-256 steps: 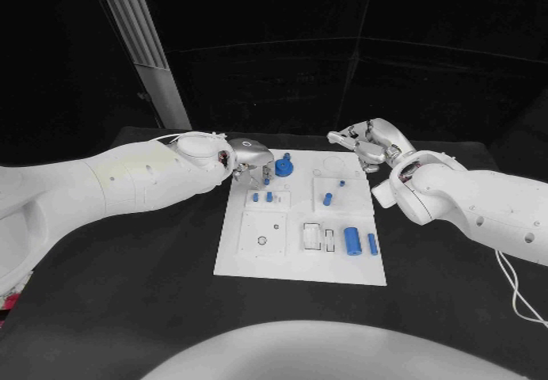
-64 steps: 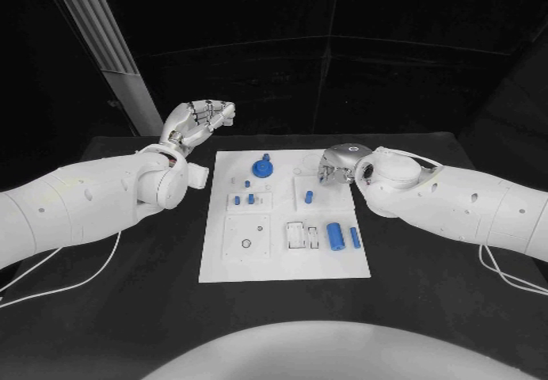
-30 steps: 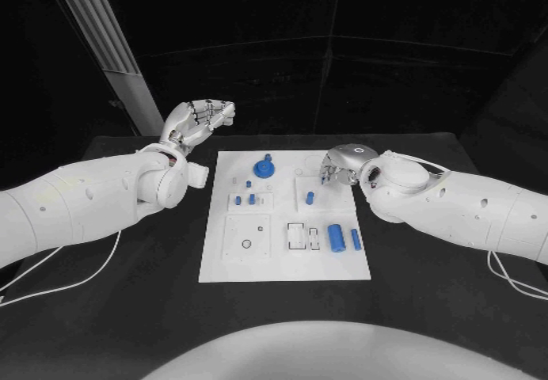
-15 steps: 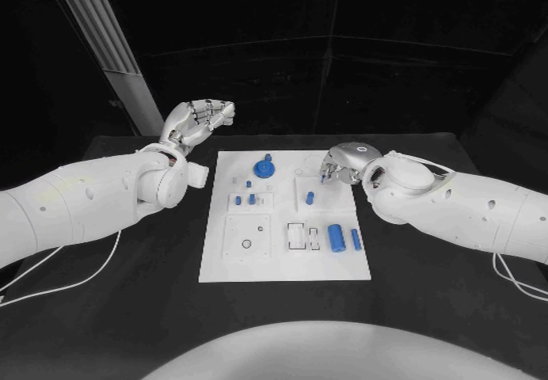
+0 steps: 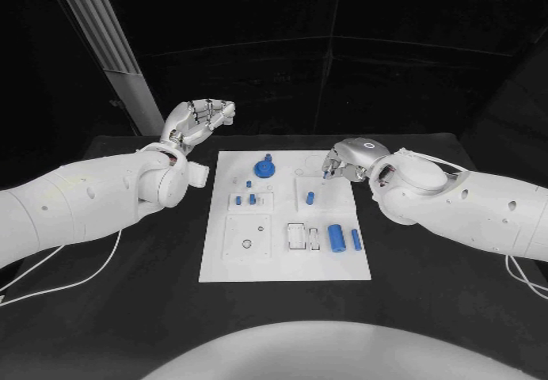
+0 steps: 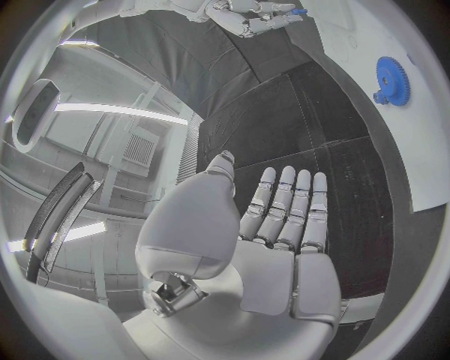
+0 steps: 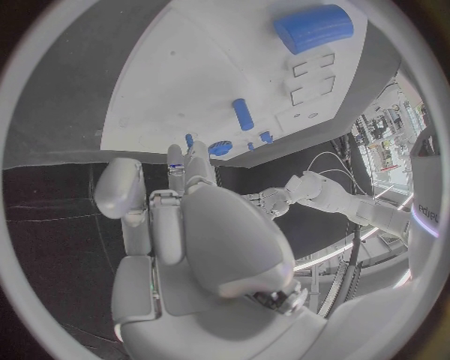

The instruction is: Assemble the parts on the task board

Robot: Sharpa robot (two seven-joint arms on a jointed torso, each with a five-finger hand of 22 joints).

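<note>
White task board (image 5: 286, 261); R hand (image 5: 340, 165) pinches small blue part (image 7: 175, 158), L hand (image 5: 198, 119) released.

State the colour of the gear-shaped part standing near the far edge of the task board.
Blue. The gear shows best in the left wrist view.

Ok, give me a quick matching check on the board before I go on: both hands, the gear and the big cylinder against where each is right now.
Things:
1. left hand
2. right hand
3. blue gear
4. large blue cylinder

Places and states:
A. lying on the near right part of the task board
B. over the board's far right corner, pinching a small blue part
C. raised off the board, past its far left corner, holding nothing
D. on the far part of the board, left of its middle

Pairs: 1-C, 2-B, 3-D, 4-A
</note>
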